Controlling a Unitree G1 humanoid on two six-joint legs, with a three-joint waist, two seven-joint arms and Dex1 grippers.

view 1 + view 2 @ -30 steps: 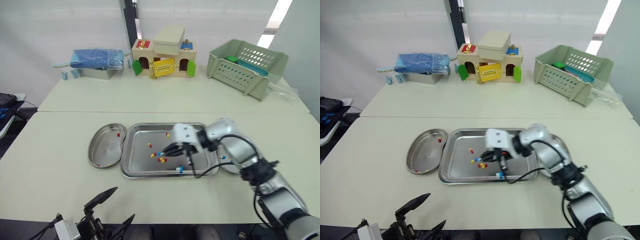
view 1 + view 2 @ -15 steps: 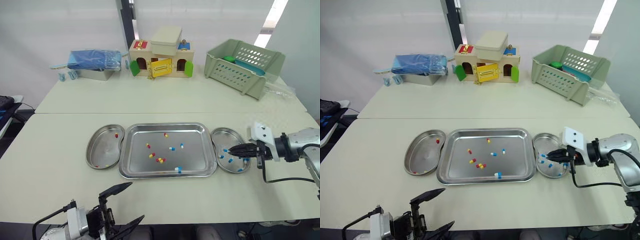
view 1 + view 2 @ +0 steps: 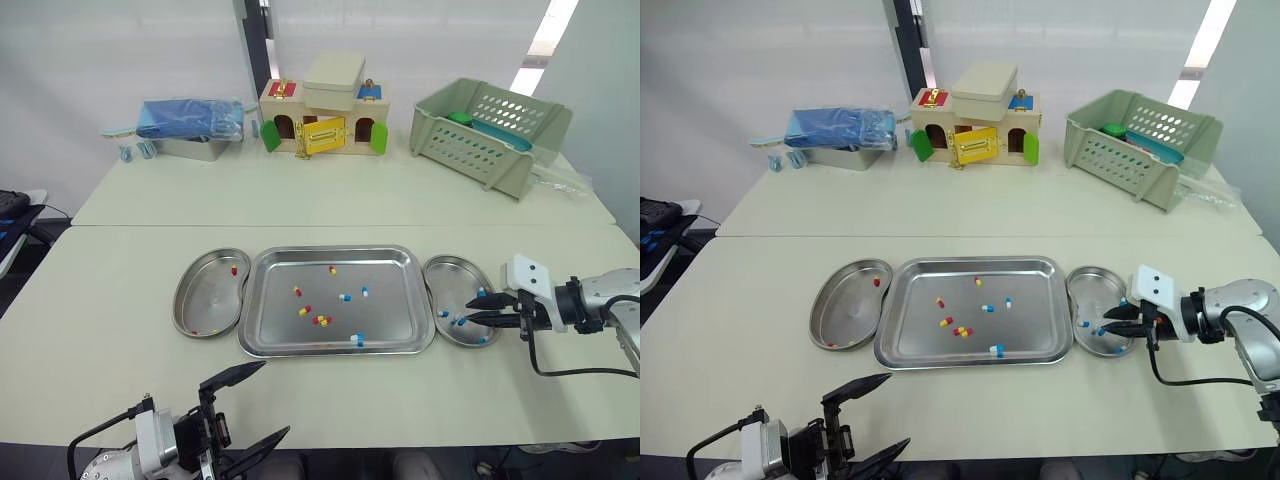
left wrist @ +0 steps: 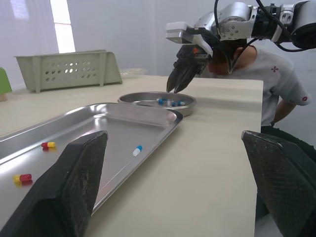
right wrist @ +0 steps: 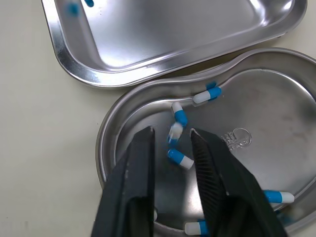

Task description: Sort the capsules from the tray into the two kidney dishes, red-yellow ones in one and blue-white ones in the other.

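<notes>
The steel tray (image 3: pixel 385 322) holds several loose capsules, red-yellow ones (image 3: pixel 322 320) and blue-white ones (image 3: pixel 344 297). The left kidney dish (image 3: pixel 205 305) has a red-yellow capsule (image 3: pixel 235 269) in it. Several blue-white capsules (image 5: pixel 179 159) lie in the right kidney dish (image 3: pixel 450 285). My right gripper (image 3: pixel 478 319) hangs just over that dish, fingers slightly apart, open, with a blue-white capsule (image 5: pixel 175 132) lying below its tips. My left gripper (image 3: pixel 238 408) is open near the table's front edge, well short of the tray.
Along the back of the far table stand a blue-wrapped metal box (image 3: pixel 190 125), a wooden toy house (image 3: pixel 323 118) and a green basket (image 3: pixel 490 130). A person in a grey shirt (image 4: pixel 276 79) is beyond the right arm.
My right gripper went from the capsules in the tray across to the right kidney dish and now hovers there, open. The left gripper stays low at the front.
</notes>
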